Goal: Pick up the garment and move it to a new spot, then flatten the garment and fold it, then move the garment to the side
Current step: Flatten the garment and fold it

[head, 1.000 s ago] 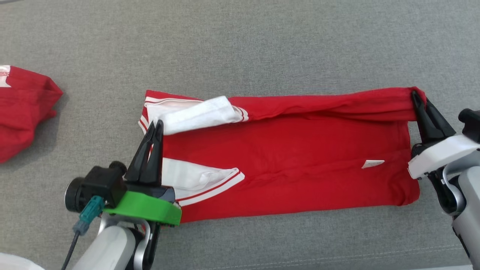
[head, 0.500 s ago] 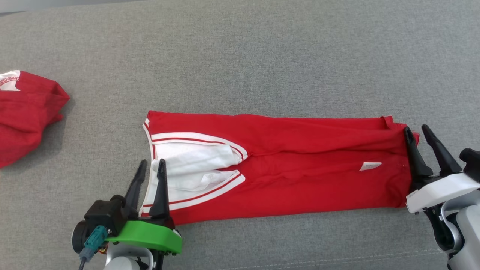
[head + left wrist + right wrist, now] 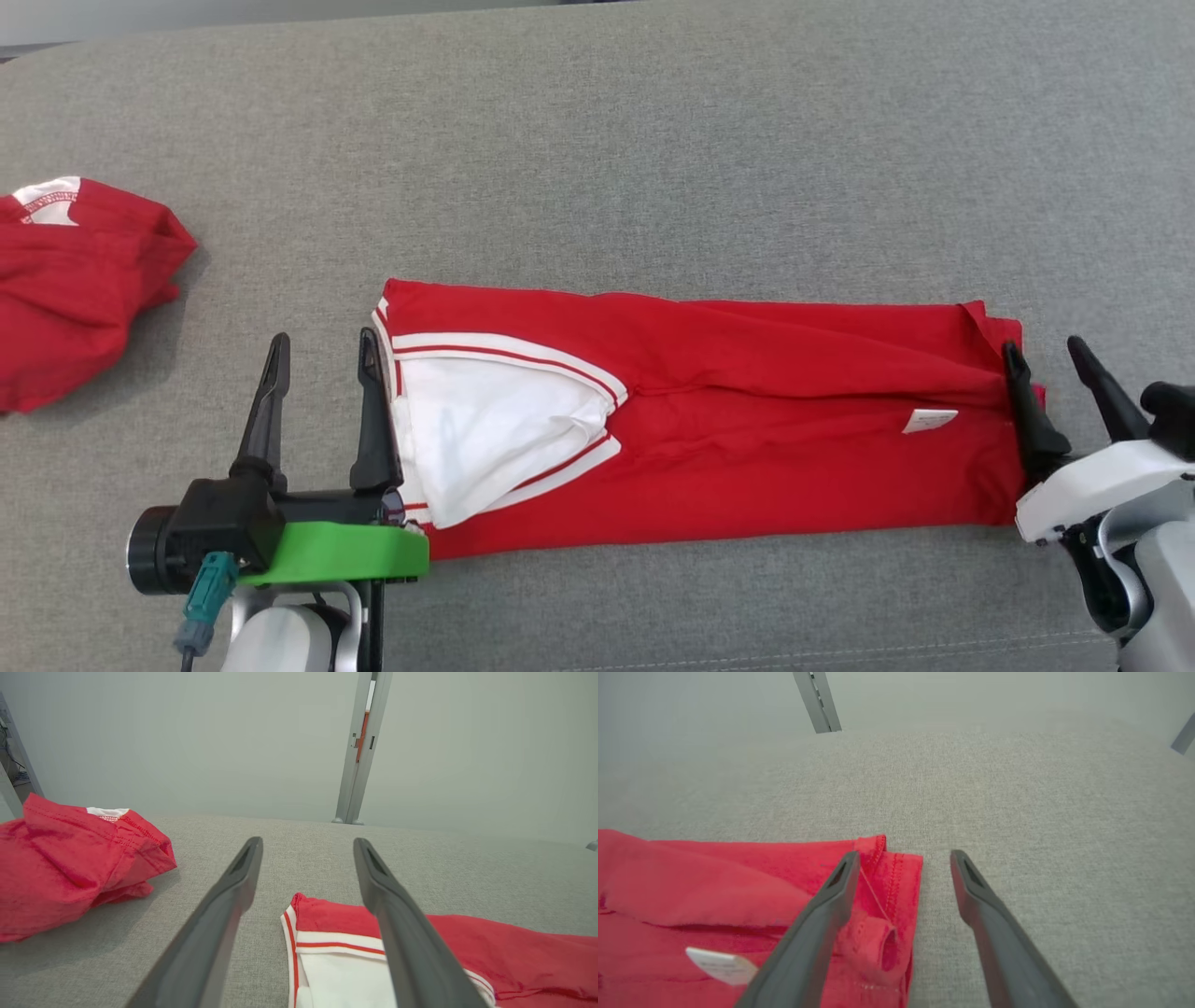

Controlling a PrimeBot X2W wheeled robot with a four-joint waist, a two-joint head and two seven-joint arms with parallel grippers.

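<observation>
On the grey cushion (image 3: 653, 140), about mid-width, the garment (image 3: 747, 439) lies as a long red strip folded lengthwise. The neck end is toward my left, the hem end toward my right, and the label (image 3: 929, 420) faces up.

Left gripper (image 3: 322, 336): fingers spread, nothing held. The inner finger is just beside the neck edge; the outer one is over bare cushion.

Right gripper (image 3: 1041, 343): fingers spread, nothing held, straddling the hem corner. The inner finger is over the cloth and may be resting on it; the wrist view is too oblique to say.

A red heap (image 3: 84, 289) lies well apart at far left.

Judgement: the lengthwise fold looks complete, so the cross fold comes next.
- The upper layer bulges along the middle, so smooth it first.
- Pinch each corner through all layers, or the lower ones will stay behind.
- Lift both ends evenly and carry one end over the other.
- Keep the long edges aligned.
- Stay clear of the loose white neck panel (image 3: 495, 429), which I expect to slip out.
</observation>
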